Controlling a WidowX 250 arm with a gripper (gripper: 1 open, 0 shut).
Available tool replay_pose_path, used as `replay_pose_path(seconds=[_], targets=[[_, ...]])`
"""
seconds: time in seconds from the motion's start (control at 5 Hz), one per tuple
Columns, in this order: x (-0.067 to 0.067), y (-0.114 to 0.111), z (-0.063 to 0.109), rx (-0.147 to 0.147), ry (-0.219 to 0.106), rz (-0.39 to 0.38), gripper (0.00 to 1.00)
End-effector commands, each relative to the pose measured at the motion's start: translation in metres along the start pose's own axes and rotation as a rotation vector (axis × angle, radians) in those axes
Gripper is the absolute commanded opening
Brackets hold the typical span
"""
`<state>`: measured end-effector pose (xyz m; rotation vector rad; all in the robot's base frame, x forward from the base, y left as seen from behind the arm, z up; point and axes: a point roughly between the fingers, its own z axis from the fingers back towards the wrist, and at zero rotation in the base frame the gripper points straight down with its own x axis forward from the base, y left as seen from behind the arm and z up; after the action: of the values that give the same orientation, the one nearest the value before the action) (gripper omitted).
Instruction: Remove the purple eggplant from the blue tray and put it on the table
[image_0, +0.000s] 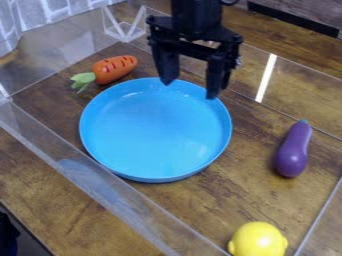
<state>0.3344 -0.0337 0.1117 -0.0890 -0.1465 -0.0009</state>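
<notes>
At the frame's upper middle, the claw hangs wide open and holding nothing, while the eggplant lies on the tabletop at right.

So the tray is bright blue, eggplant deep purple, carrot orange with a green top, lemon yellow, table dark brown wood grain, gripper black.

The middle of the blue tray was wide open, so you could've dropped straight in there. Bare table ran between tray and eggplant too. Carrot kinda crowded the upper left, lemon the bottom right.
</notes>
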Motion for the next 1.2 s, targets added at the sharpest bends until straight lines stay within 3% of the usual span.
replay_pose_path(seconds=[0.0, 0.4, 0.8, 1.0], targets=[[0.015, -0.018, 0.035, -0.026, -0.117, -0.074, 1.00], [0.018, -0.012, 0.042, 0.013, -0.107, -0.001, 1.00], [0.022, 0.012, 0.044, 0.023, -0.078, 0.021, 1.00], [0.016, 0.022, 0.026, 0.019, -0.066, 0.050, 1.00]])
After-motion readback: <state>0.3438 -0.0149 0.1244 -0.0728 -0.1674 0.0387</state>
